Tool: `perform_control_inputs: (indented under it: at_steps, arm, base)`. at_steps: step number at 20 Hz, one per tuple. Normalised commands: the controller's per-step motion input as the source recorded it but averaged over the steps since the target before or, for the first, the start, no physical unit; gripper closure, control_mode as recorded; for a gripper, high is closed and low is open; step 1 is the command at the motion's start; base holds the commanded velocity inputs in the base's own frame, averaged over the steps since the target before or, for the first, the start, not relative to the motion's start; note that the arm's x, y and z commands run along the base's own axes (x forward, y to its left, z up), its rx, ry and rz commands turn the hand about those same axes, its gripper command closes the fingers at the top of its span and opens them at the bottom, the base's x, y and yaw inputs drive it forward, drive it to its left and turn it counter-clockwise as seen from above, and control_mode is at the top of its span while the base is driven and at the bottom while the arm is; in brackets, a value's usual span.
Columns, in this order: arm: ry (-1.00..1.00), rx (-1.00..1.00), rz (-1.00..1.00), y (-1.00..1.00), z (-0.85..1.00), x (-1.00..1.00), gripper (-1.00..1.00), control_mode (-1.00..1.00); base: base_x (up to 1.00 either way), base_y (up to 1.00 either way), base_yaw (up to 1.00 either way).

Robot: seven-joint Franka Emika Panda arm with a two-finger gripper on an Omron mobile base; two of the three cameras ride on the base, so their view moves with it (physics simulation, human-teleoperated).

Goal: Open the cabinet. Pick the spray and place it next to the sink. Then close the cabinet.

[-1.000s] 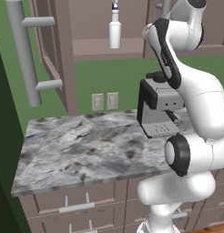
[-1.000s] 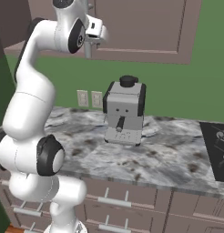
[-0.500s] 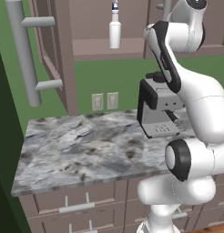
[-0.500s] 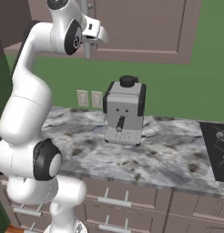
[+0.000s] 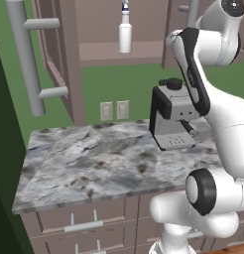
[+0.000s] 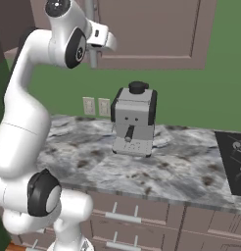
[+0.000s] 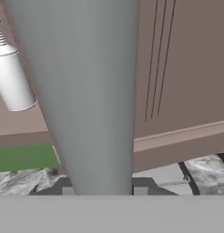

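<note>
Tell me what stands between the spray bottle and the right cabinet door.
In the hand view, the door's grey bar handle stands between the spray and the door panel.

The grey stone counter [image 5: 94, 163] is lying far below the gripper [image 6: 95, 46]. A grey coffee machine [image 5: 173, 119] is standing on it, down under the gripper. The cabinet shelf [image 5: 119, 55] is holding the spray [image 5: 125, 31], which is standing upright beside the gripper.
</note>
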Motion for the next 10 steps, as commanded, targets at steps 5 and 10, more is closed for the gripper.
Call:
perform_control_inputs:
  at_steps: [5, 10]
  arm:
    - [-0.05, 0.03, 0.00, -0.40, 0.04, -0.65, 1.00, -1.00]
    - [-0.03, 0.09, 0.00, -0.55, 0.07, -0.64, 1.00, -1.00]
  base:
    - [0.00, 0.00, 0.00]
    - [0.00, 0.00, 0.00]
